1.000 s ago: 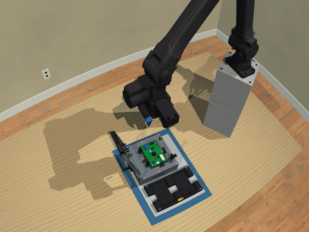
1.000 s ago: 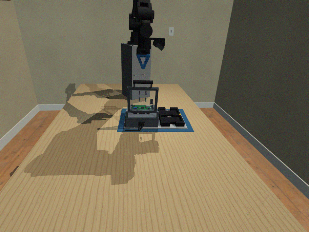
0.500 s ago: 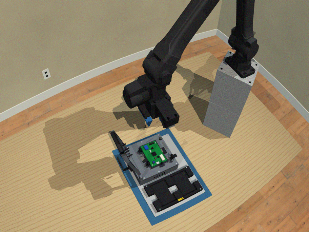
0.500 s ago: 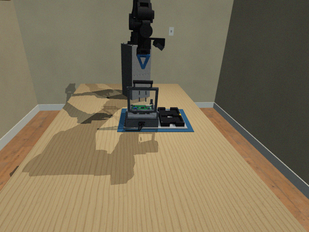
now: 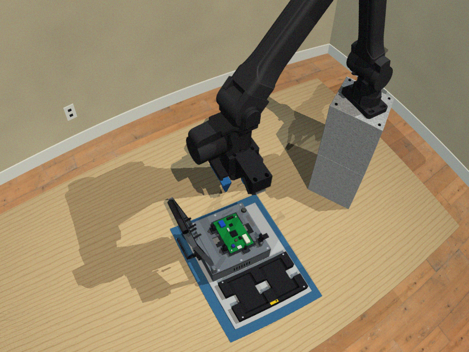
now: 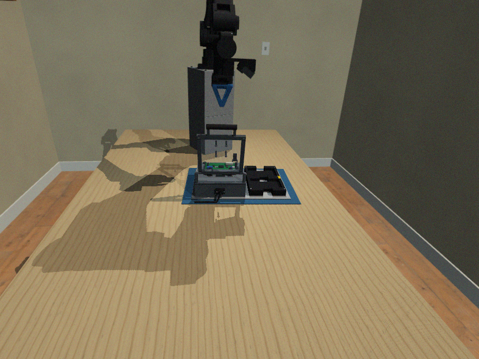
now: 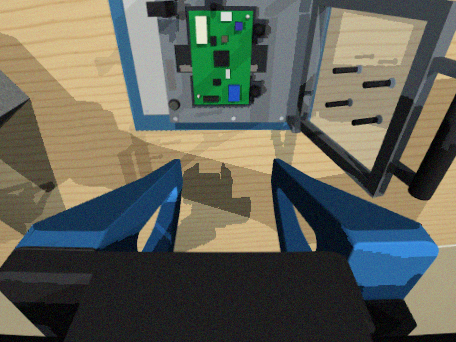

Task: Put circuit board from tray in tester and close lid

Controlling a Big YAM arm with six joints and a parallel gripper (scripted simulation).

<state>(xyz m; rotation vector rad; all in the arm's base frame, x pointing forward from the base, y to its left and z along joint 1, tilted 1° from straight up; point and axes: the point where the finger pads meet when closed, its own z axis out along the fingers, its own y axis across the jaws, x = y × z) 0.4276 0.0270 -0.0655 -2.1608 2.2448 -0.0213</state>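
Observation:
The green circuit board (image 5: 231,231) (image 6: 218,167) (image 7: 221,60) lies face up on the plate of the grey tester (image 5: 234,265) (image 6: 218,189) (image 7: 285,75). Its white connector (image 5: 246,238) (image 7: 201,29) is at the end toward the tray. The tester's lid (image 5: 181,220) (image 6: 199,154) (image 7: 400,130) stands open and upright, its handle (image 6: 221,126) (image 7: 435,155) on top. The black tray (image 5: 227,289) (image 6: 267,185) holds no board in either pocket. My gripper (image 5: 226,183) (image 6: 221,96) (image 7: 226,169) is open with nothing between its blue fingers. It hovers above the table, beyond the tester's end away from the tray.
Tester and tray stand on a grey plate on a blue mat (image 5: 234,333) (image 6: 292,199) (image 7: 125,75). The arm's grey pedestal (image 5: 346,151) (image 6: 197,104) stands behind them on the wooden table.

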